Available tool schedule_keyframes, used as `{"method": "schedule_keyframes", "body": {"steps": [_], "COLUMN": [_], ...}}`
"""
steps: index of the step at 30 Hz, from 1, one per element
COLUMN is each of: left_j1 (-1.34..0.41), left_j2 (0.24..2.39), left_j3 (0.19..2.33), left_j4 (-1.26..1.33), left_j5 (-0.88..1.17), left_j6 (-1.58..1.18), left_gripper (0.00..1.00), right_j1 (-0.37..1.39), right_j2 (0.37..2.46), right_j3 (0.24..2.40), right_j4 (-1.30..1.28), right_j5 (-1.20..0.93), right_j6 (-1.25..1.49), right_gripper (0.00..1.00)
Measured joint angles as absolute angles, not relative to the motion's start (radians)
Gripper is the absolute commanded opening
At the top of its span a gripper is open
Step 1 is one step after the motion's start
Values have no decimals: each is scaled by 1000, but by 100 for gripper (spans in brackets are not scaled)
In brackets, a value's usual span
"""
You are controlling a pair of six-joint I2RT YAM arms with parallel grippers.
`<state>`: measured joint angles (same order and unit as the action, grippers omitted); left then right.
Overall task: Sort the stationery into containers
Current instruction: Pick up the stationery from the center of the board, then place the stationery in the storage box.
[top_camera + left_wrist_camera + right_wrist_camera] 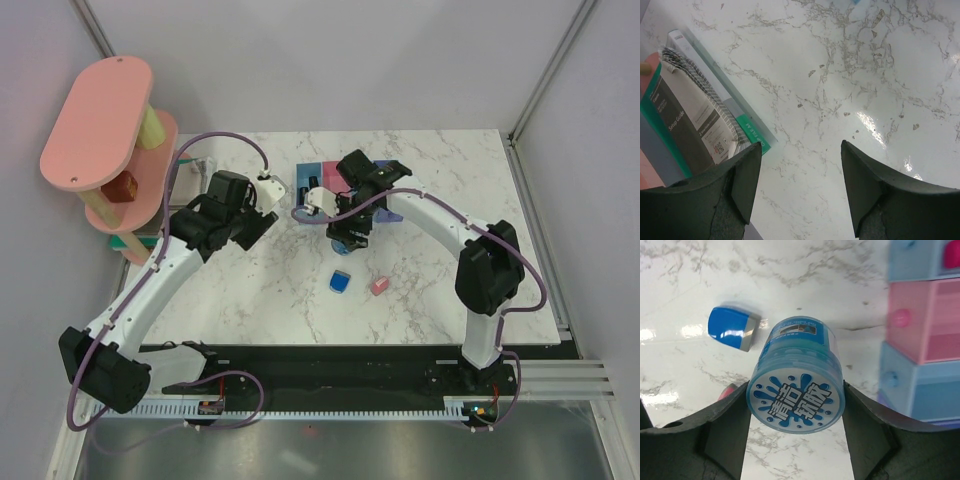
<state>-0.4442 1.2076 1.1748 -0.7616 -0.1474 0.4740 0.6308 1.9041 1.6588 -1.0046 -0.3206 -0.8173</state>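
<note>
My right gripper (796, 415) is shut on the round blue roll (797, 385), a squat blue tub with a printed lid, with a finger against each side. In the top view the right gripper (349, 238) stands just in front of the containers (318, 178), a row of blue and pink bins that the arm partly hides. The bins (922, 330) fill the right edge of the right wrist view. The blue wedge block (341, 282) (732, 328) and the pink eraser (380, 286) (727, 390) lie on the marble nearby. My left gripper (800, 185) (262, 224) hangs open over bare marble.
A pink tiered shelf tower (100, 125) stands at the far left, holding a small brown item. Booklets in a clear file (690, 115) lie by the left gripper. Grey walls close the table at the back and sides.
</note>
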Motion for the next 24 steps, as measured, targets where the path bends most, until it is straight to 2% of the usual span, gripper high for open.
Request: {"method": "schedule_keyframes", "body": {"steps": [8,14,24], "left_j1": [-444,-444,-444], "left_j2": [1199,1162,1127], "left_j3": [1173,1171,1171], "left_j4": [-765,-781,-816], "left_j5": [-148,-147,-150], "left_j6": [475,476,476], "left_gripper": [72,72,72], "right_j1": [630,607,569], "right_j2": [1907,2034,2236], "right_j3": [1863,2042,2081], "right_j4": [-956,-873,-730], "right_j5": [-205,-121,-32], "right_j6": [-817,-843,-869], "right_gripper": [56,56,56]}}
